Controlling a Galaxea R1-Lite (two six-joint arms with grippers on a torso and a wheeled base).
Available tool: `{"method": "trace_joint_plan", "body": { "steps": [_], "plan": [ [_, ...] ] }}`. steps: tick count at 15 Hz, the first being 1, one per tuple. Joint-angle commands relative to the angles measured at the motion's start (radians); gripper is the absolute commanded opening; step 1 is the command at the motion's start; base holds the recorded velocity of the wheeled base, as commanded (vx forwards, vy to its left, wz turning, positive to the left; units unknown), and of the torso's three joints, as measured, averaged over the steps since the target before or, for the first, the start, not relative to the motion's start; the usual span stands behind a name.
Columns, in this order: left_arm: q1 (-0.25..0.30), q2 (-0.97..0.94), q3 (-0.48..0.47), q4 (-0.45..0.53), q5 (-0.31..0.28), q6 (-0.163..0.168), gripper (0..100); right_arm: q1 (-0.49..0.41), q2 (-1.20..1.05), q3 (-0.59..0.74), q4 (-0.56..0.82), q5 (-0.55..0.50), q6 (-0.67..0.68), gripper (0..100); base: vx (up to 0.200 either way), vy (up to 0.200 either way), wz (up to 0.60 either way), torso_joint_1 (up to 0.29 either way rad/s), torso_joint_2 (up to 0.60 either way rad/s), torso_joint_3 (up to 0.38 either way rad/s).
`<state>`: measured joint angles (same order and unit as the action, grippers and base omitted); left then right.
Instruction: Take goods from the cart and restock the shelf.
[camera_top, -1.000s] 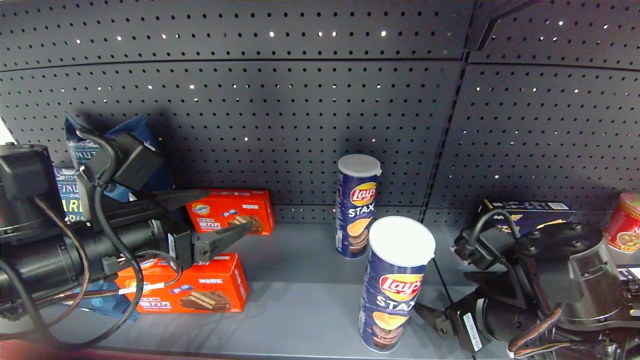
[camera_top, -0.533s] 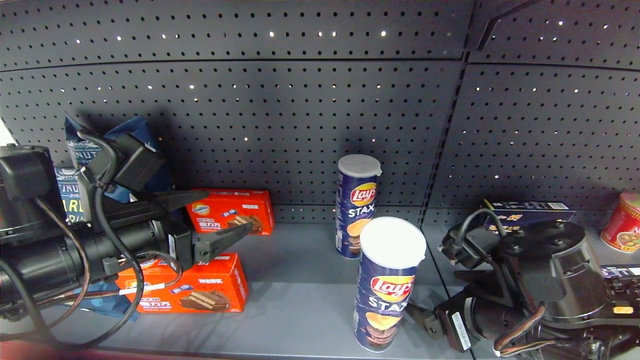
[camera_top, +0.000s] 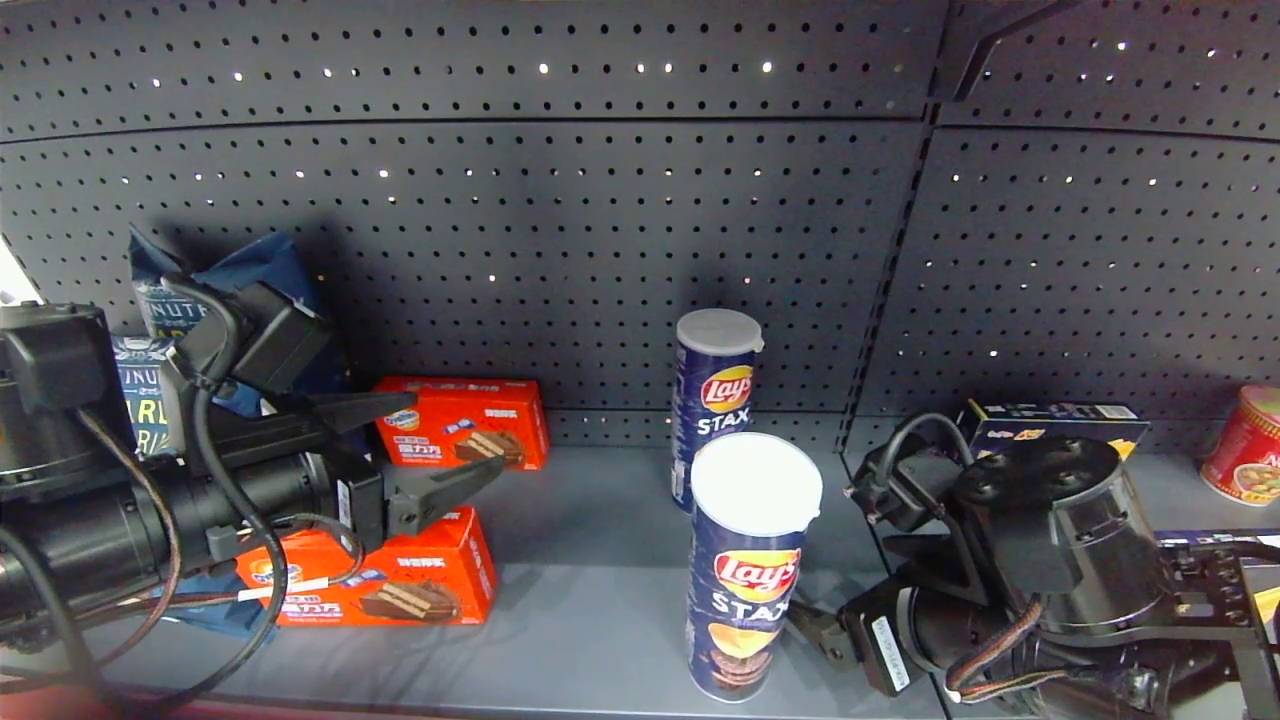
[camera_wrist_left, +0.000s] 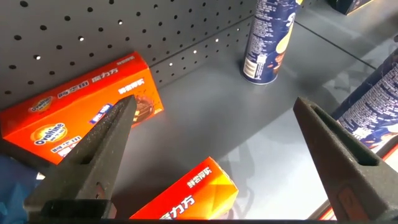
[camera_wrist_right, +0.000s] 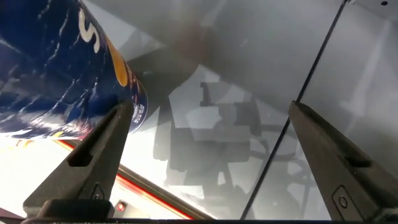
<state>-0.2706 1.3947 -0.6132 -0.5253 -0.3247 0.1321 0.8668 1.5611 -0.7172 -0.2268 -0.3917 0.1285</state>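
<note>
Front chip can (camera_top: 750, 570) stands upright near the front edge of the shelf (camera_top: 600, 600), white lid on top. Rear chip can (camera_top: 712, 400), same blue type w/ a grey lid, is upright just behind it by the pegboard back wall (camera_top: 550, 230). From the head cam the two overlap, so can't tell if they touch.

Right end effector (camera_top: 815, 630) sits low on the shelf, just beside the front chip can's (camera_wrist_right: 56, 68) lower part on the robot's right. It's released: fingers spread wide, holding nothing. In its wrist cam (camera_wrist_right: 209, 109) one finger is right at the can's side, contact unclear, and the gap btwn the fingers shows bare shelf.

Left end effector (camera_top: 455, 432) hangs above the shelf's left part, also released w/ fingers wide apart and nothing in them (camera_wrist_left: 214, 104). Below it are 2 orange boxes:
- rear orange box (camera_top: 465, 420) (camera_wrist_left: 68, 118) against the back wall
- front orange box (camera_top: 400, 575) (camera_wrist_left: 186, 193) nearer the shelf edge

Rear chip can (camera_wrist_left: 268, 37) shows farther along in that wrist cam.

Blue snack bags (camera_top: 250, 280) lean at the far left behind the arm. Far right: a dark blue box (camera_top: 1050, 420) and a red cup (camera_top: 1240, 445).
</note>
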Motion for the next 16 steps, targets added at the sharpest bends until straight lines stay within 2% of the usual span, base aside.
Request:
{"method": "trace_joint_plan", "body": {
  "steps": [1,16],
  "plan": [
    [0.001,0.003,0.001,-0.001,0.001,0.001,100,0.0,0.004,-0.001,0.0,0.001,0.0,100,0.0,0.0,0.0,0.0,0.0,0.0],
    [0.004,0.0,0.015,-0.001,-0.001,0.001,100,-0.005,0.004,-0.01,-0.017,0.005,0.0,100,0.0,0.0,0.0,0.0,0.0,0.0]
  ]
}}
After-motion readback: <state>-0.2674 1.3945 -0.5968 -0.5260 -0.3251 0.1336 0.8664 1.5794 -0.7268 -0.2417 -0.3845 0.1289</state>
